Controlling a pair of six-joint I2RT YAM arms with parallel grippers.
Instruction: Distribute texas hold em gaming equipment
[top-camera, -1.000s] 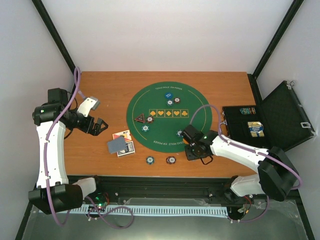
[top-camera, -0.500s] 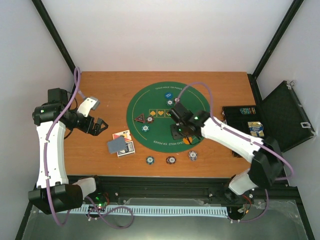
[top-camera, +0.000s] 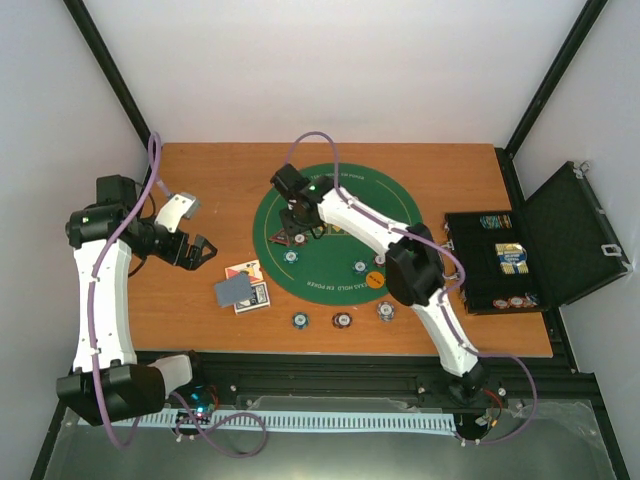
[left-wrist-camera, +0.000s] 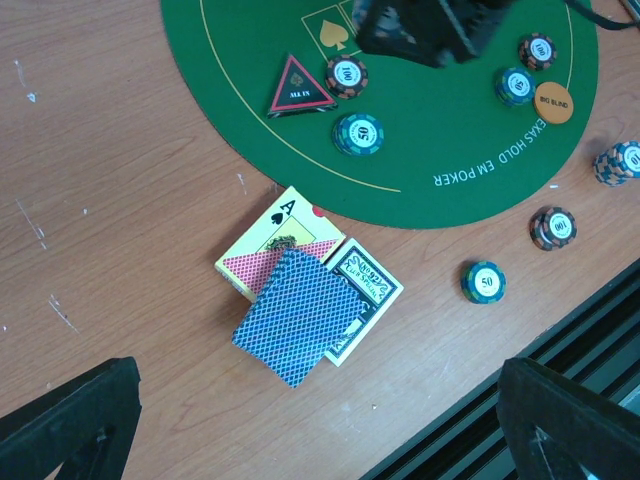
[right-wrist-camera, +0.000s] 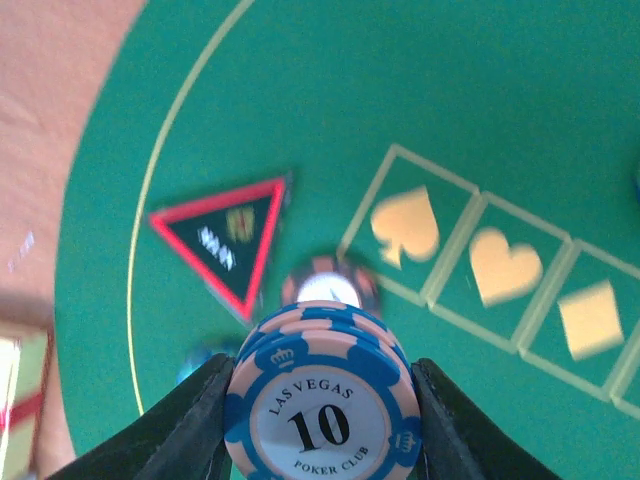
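I'm holding a small stack of blue-and-pink striped "10" poker chips (right-wrist-camera: 320, 400) clenched in the right gripper (right-wrist-camera: 320, 425) — it's hovering over the round green felt mat (right-wrist-camera: 560, 120), just beside the black-red triangular marker (right-wrist-camera: 225, 245). The left gripper (top-camera: 198, 252) is hanging spread wide, off the mat's left edge.

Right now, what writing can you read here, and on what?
"LAS VEGAS 10 POKER CLUB": blue-pink chip in the right gripper
"HOLD EM POKER": green mat
"BIG BLIND": orange disc
"ALL IN": triangular marker
"100": brown chip beside it
"50": teal chip off the mat
"A": face-up card
Too small: black-white card print.
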